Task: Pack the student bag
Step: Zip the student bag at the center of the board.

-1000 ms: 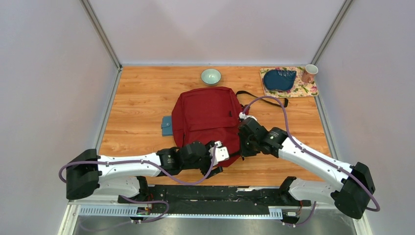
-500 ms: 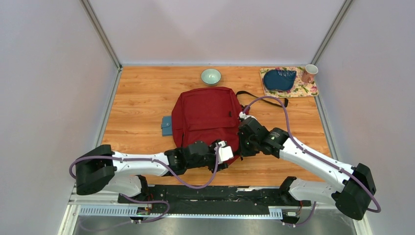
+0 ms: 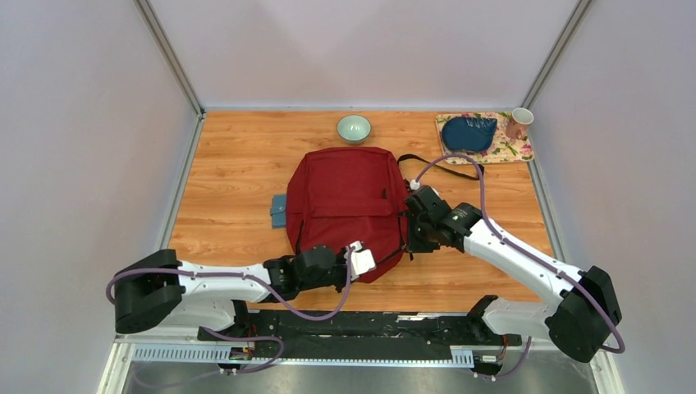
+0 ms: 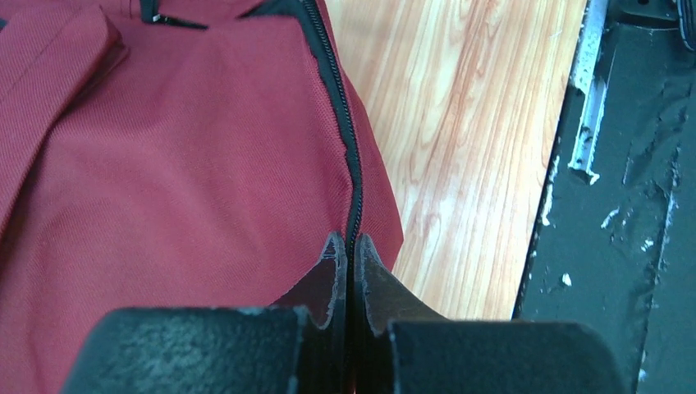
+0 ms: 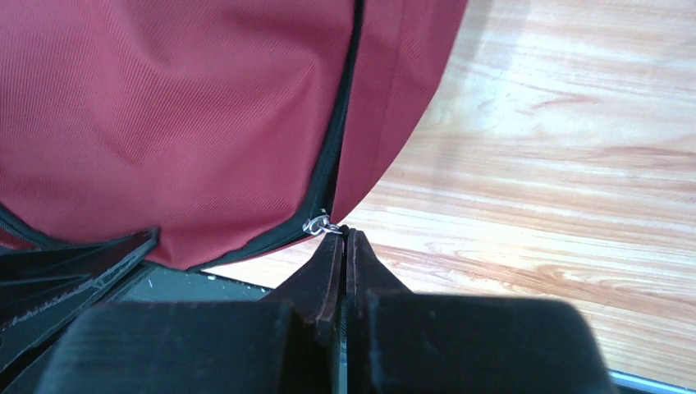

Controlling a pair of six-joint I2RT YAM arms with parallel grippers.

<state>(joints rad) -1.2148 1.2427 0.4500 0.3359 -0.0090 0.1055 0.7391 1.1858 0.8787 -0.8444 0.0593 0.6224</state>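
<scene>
Top view: student bag (image 3: 345, 193) lies flat in middle of desk (image 3: 230, 164), between both arms. Bag looks big, soft, floppy; cloth will likely fold and sag when pulled. Best hold: stiffer black zipper edge (image 4: 335, 90) or little metal pull (image 5: 322, 224). Your left claw (image 4: 345, 246) pinched shut on zipper edge at bag's near corner. Your right claw (image 5: 345, 238) shut too, tips at metal pull; real grip hard to see.

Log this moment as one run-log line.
student bag: flat on table, zipper closed | left pincer: shut on zipper seam | right pincer: shut on zipper pull
</scene>
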